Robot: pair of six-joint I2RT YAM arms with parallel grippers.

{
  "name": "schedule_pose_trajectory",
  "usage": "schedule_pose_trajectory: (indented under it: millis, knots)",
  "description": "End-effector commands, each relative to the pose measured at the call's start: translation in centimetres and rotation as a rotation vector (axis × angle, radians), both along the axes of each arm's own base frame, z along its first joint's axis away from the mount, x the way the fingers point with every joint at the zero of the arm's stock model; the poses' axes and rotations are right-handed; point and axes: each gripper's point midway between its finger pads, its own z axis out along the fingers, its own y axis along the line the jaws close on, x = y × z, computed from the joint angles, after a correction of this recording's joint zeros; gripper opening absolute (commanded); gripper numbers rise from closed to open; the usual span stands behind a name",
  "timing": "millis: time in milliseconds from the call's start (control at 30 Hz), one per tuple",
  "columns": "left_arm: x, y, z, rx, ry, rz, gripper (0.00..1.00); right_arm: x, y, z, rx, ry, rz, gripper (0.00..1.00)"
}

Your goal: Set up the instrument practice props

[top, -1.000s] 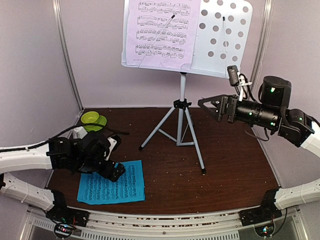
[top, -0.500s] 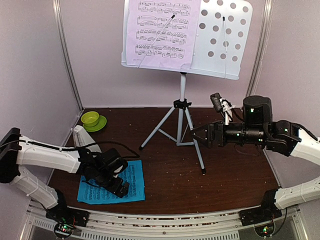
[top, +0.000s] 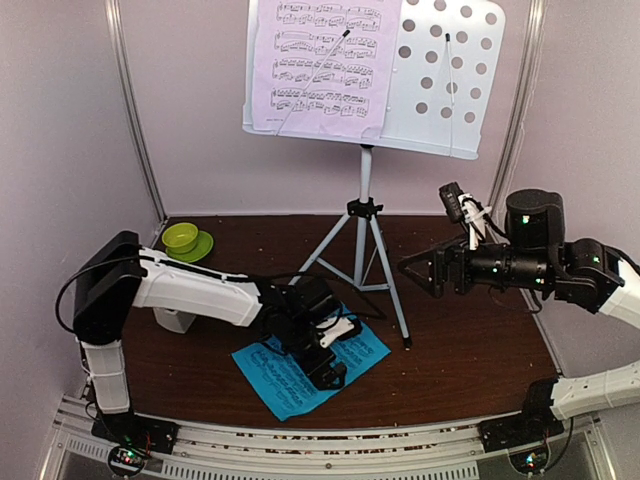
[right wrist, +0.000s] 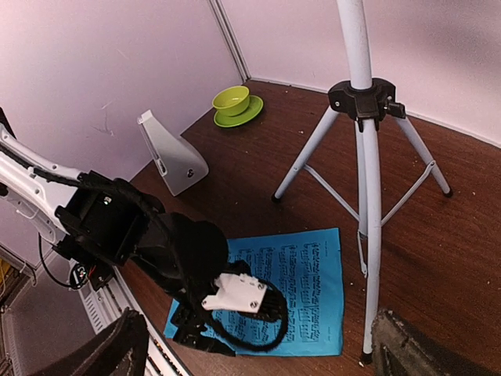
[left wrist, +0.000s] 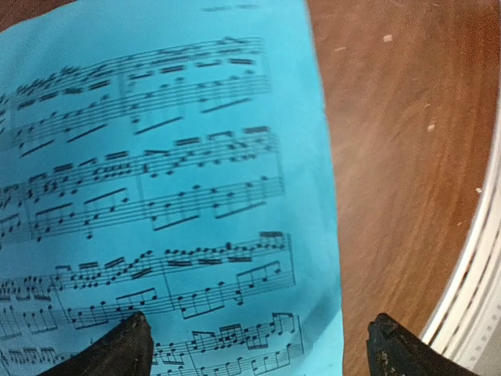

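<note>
The white perforated music stand (top: 445, 85) stands at the back on its silver tripod (top: 364, 250), with a lilac sheet-music page (top: 325, 65) on its left half. A cyan page (top: 285, 392) lies flat and skewed on the table in front of the tripod. My left gripper (top: 328, 376) hovers low over the cyan page (left wrist: 172, 157), open. One of its fingertips (left wrist: 125, 348) is over the paper and the other is past the page's right edge. My right gripper (top: 415, 268) hangs open in the air right of the tripod (right wrist: 364, 157), holding nothing. The white pyramid metronome (right wrist: 174, 157) stands at the left.
A lime-green bowl on its saucer (top: 183, 240) sits at the back left corner. The table's front metal rail (left wrist: 477, 282) runs close to the cyan page's near edge. The tripod's front leg (top: 398, 300) ends just right of the page. Pale walls close in the sides and back.
My left arm has swept right across the table's front. The cyan page has shifted right with it and turned askew. My right gripper has dropped lower.
</note>
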Motion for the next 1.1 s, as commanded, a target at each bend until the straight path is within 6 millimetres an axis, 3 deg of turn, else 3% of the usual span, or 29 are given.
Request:
schedule_pose_trajectory:
  millis: [0,100,233,367,467,600,833,1067]
  knots:
    - [-1.6,-4.6,1.4,-0.093,0.004,-0.234,0.98,0.0,-1.0,0.3,-0.016,-0.018,-0.027,1.00]
    - [-0.5,-4.8,2.3,-0.074,-0.062,-0.259,0.97,-0.2,-1.1,-0.3,-0.023,-0.007,-0.020,1.00]
    - [0.8,-3.0,4.4,-0.087,-0.133,-0.220,0.98,-0.5,-0.8,-1.6,-0.044,0.012,0.004,0.99]
    - [1.2,-0.9,7.8,-0.154,-0.255,-0.167,0.98,-0.7,0.1,-3.2,-0.038,0.041,0.033,0.98]
    - [0.5,1.1,9.1,-0.169,-0.317,-0.154,0.96,-0.6,1.1,-4.4,-0.019,0.074,0.046,0.97]
    - [-2.1,3.5,10.0,-0.201,-0.412,-0.201,0.95,-0.5,3.1,-6.2,-0.027,0.106,0.082,0.94]
    - [-6.2,6.1,8.1,-0.146,-0.531,-0.301,0.94,-0.8,6.6,-9.2,-0.077,0.169,0.169,0.83]
    - [-8.6,5.9,6.1,-0.077,-0.650,-0.408,0.94,-0.4,7.3,-10.3,-0.108,0.181,0.175,0.79]
